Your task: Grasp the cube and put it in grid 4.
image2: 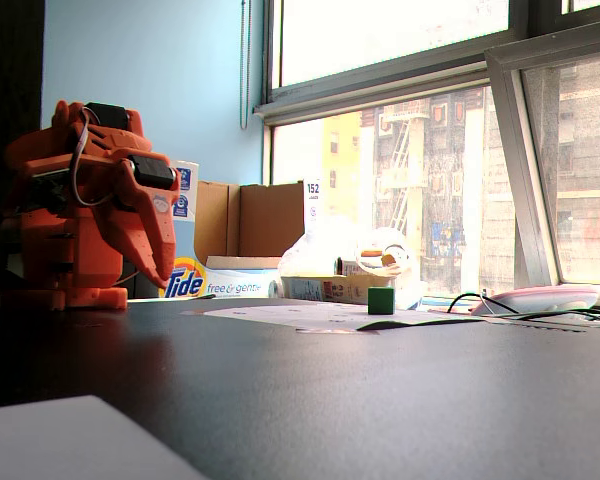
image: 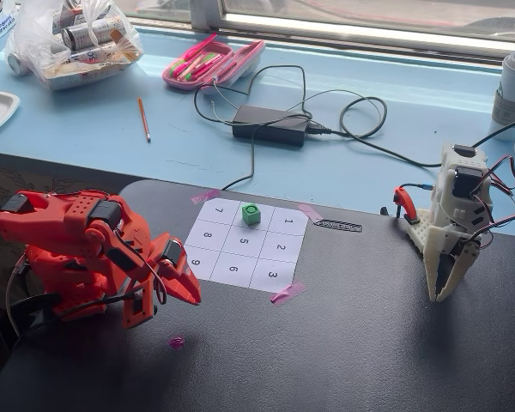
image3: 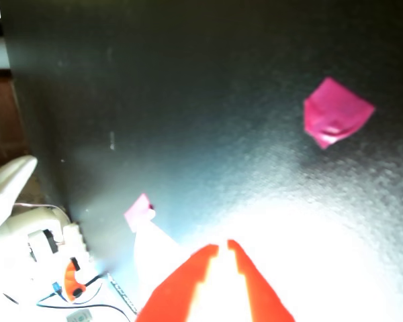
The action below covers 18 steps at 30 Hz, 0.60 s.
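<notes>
**Cube sits on cell 4, orange arm parked and empty**

Green cube [image: 251,214] rests on the numbered sheet's top middle cell in a fixed view. The digit under it is hidden, but the neighbours read 7, 1 and 5, so likely grid 4 [image: 243,209]. If so, placement looks done or the cube starts there; can't say which. Low fixed view shows the cube [image2: 381,300] upright on the paper, well apart from the arm.

Handling, judged: small rigid block, probably light plastic, flat faces, not fragile. Best hold is across two opposite side faces, jaws coming straight down; smooth sides could slip if pinched off-centre.

Orange gripper [image: 178,276] hangs folded near its base, tips toward the table, nothing held. Wrist view shows the fingers [image3: 188,285] nearly together with a thin gap between the tips.

Counts: one cube, one 3x3 sheet with nine cells, one orange arm, one white arm [image: 455,225], three pink tape pieces [image: 287,293] on the sheet corners, one small purple object [image: 177,342] on the black table [image: 369,343].
</notes>
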Each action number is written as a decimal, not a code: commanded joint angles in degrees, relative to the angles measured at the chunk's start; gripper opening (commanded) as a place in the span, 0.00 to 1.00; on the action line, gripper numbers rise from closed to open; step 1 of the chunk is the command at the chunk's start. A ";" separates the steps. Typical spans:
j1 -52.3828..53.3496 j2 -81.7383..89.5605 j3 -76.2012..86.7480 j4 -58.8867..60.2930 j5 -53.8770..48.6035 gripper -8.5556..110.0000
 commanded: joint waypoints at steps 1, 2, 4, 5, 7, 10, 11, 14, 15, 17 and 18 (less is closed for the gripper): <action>0.26 0.62 3.60 -0.53 0.44 0.07; 0.26 0.62 3.60 -0.53 0.44 0.07; 0.26 0.62 3.60 -0.53 0.44 0.07; 0.26 0.62 3.60 -0.53 0.44 0.07; 0.26 0.62 3.60 -0.53 0.44 0.07; 0.44 0.62 3.60 -0.53 0.70 0.07; 0.70 0.62 3.60 -0.53 0.88 0.07; 0.70 0.62 3.69 -0.53 0.88 0.07; 0.62 0.62 3.69 -0.53 0.88 0.07; 0.62 0.62 3.69 -0.53 0.88 0.07; 0.62 0.62 3.69 -0.53 0.88 0.07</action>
